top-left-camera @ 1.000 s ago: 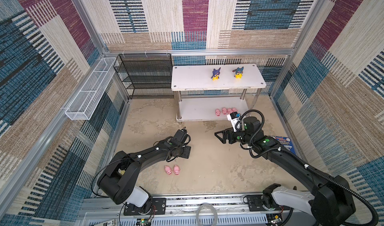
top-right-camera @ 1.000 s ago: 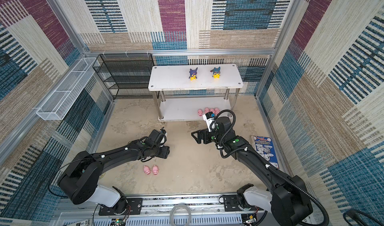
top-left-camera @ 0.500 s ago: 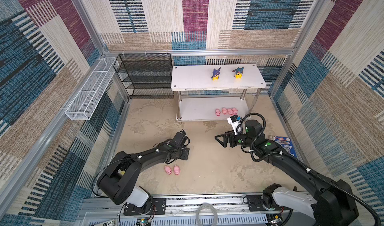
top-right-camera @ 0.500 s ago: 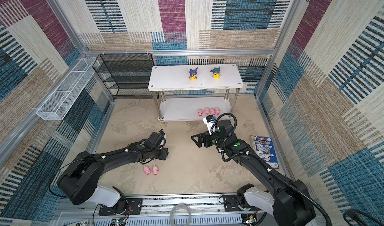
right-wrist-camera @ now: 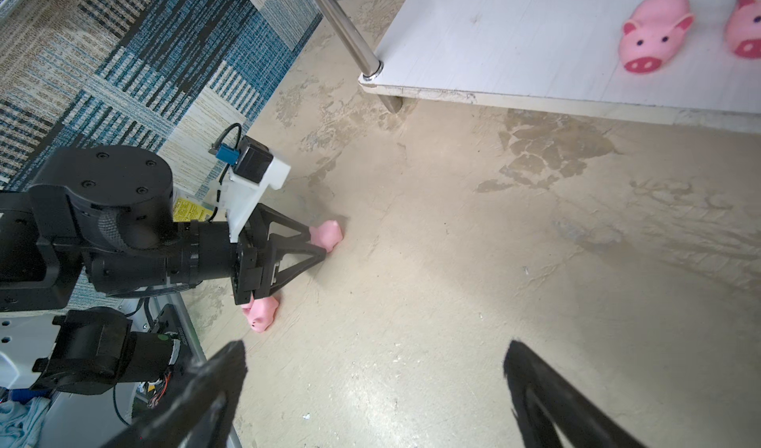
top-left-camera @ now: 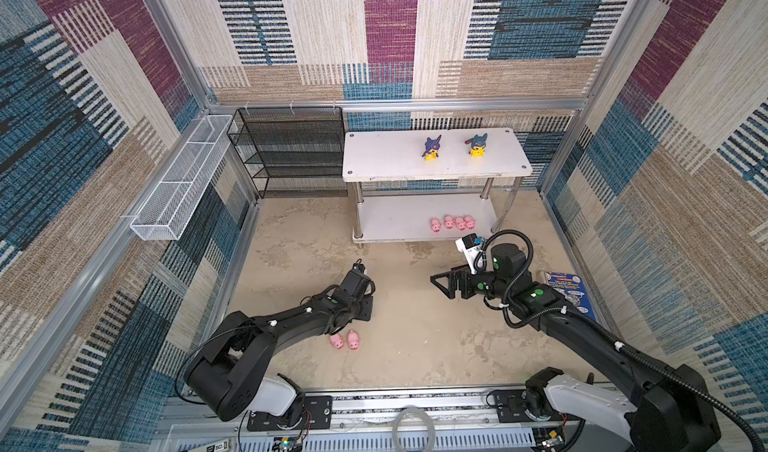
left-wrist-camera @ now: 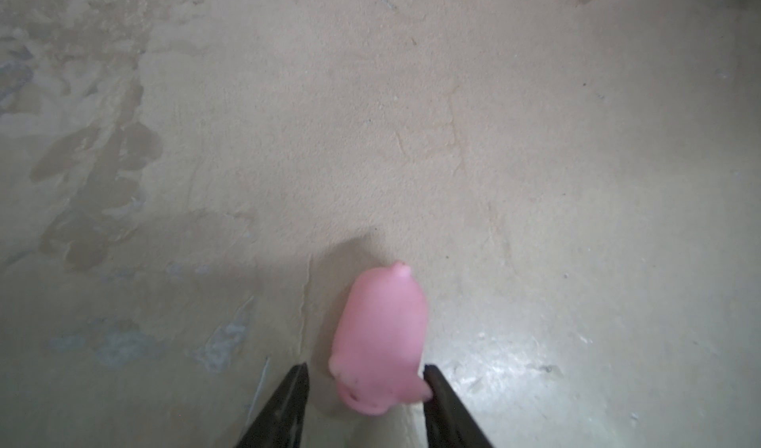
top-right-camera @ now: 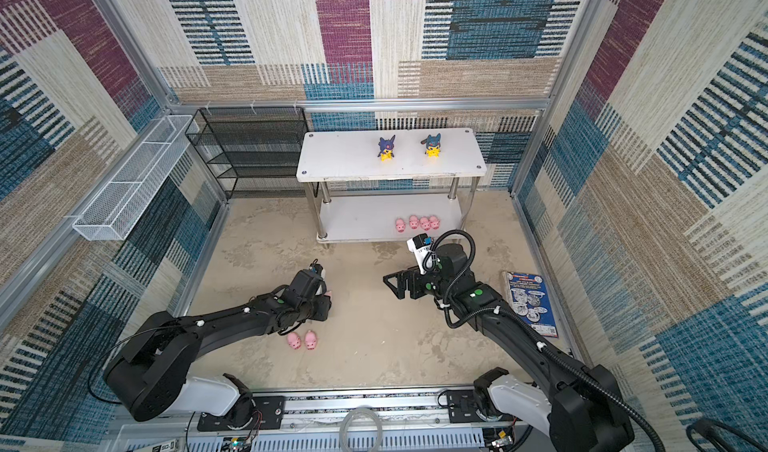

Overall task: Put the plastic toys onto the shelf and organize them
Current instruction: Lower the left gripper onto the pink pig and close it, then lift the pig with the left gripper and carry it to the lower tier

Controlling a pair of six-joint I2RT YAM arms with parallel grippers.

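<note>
The white two-tier shelf (top-left-camera: pixel 386 159) stands at the back. Two hooded yellow figurines (top-left-camera: pixel 432 147) (top-left-camera: pixel 478 145) stand on its top, and several pink pigs (top-left-camera: pixel 453 223) sit in a row on its lower tier (right-wrist-camera: pixel 514 34). My left gripper (left-wrist-camera: pixel 364 370) is low over the floor, open, with a pink pig (left-wrist-camera: pixel 379 335) between its fingertips. One finger touches the pig and a gap shows at the other. Two more pigs (top-left-camera: pixel 336 341) (top-left-camera: pixel 353 340) lie on the floor beside that arm. My right gripper (right-wrist-camera: pixel 374 355) hangs open and empty over the floor in front of the shelf.
A black mesh rack (top-left-camera: pixel 291 151) stands left of the shelf. A white wire basket (top-left-camera: pixel 178 184) hangs on the left wall. A blue booklet (top-left-camera: pixel 569 296) lies on the floor by the right wall. A metal rail (top-left-camera: pixel 415 396) runs along the front edge.
The left gripper's jaws have narrowed around the pig on the floor. The right gripper has drawn back a little from the shelf and opened fully.
</note>
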